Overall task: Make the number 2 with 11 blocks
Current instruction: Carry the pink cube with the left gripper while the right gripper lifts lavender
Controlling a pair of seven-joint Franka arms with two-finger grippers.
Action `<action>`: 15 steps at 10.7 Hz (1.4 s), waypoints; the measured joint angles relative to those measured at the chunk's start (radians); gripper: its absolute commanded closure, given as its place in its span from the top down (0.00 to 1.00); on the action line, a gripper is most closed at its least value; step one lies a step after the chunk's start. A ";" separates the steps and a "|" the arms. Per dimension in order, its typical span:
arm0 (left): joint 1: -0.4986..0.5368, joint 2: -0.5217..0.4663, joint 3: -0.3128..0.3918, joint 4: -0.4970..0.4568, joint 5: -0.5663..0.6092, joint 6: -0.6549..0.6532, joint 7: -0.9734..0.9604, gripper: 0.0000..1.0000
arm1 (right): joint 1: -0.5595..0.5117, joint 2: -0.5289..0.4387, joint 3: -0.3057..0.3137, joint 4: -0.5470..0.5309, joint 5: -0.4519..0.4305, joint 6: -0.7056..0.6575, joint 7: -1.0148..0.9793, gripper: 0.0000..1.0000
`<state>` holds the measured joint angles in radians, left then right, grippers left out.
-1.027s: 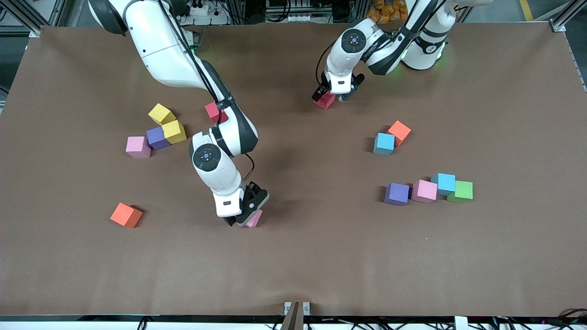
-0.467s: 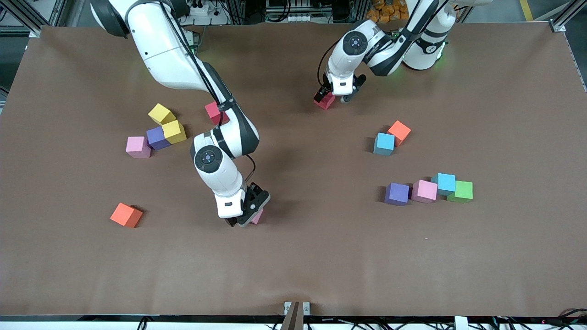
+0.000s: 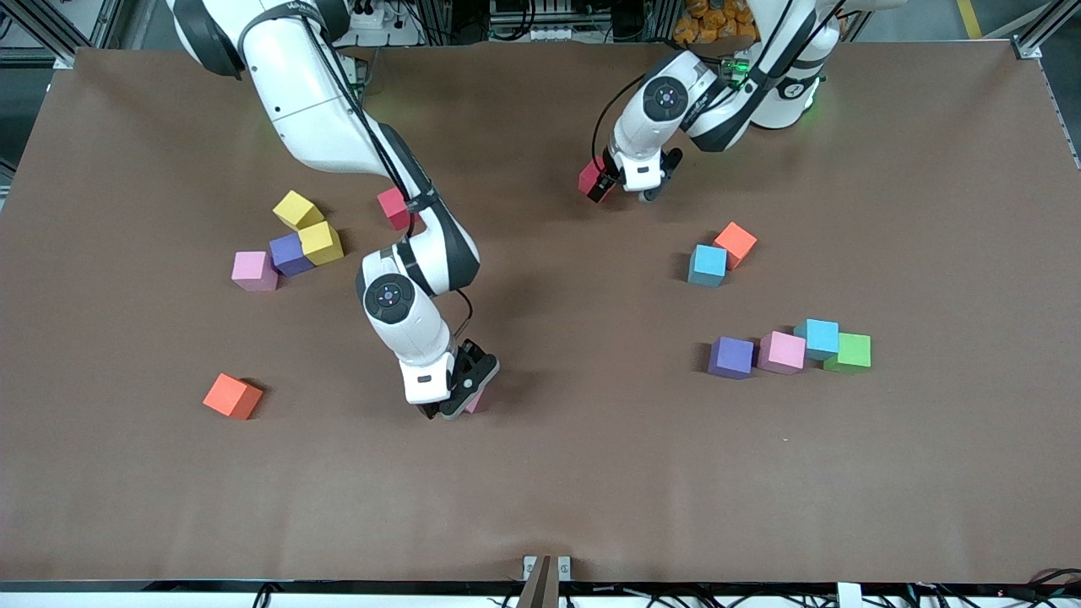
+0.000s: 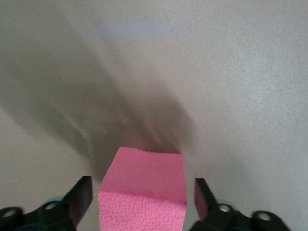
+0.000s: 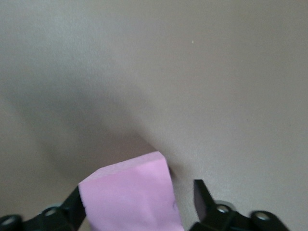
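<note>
Where the left arm reached down close to its own base, the left gripper [image 3: 615,187] sat low over the table [image 3: 591,490], astride a red cube [image 3: 589,176]; its fingers [image 4: 82,195] were spread, with a gap on each side of the cube, so no grip was made; the right gripper [image 3: 459,407] straddled a pink cube [image 3: 479,400] near mid-table, nearer the front camera; one finger [image 5: 67,207] touched that cube while the other [image 5: 201,199] stood clear, so the jaws were open; the other cubes [image 3: 707,264] lay scattered, with no digit formed.

High front camera facing robots, wrist cameras close above table [image 3: 591,490]
</note>
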<state>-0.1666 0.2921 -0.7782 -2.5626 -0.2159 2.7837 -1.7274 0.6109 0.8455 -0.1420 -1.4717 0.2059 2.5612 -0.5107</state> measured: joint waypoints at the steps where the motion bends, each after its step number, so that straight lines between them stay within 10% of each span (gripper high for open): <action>1: 0.000 0.005 0.000 0.002 0.000 0.001 0.000 0.54 | 0.000 0.000 0.000 0.012 0.000 0.000 0.000 0.41; 3: -0.002 0.005 -0.001 0.013 0.000 0.002 0.001 0.37 | 0.000 0.000 0.000 0.022 0.000 0.000 0.000 0.31; 15: -0.068 0.014 -0.040 0.168 0.143 -0.076 0.312 0.43 | -0.003 -0.196 -0.021 0.027 0.003 -0.518 0.250 0.28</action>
<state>-0.2346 0.3056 -0.8181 -2.3943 -0.0728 2.7079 -1.4151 0.6074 0.6491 -0.1633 -1.4446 0.2088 2.0431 -0.2607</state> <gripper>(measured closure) 0.383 0.471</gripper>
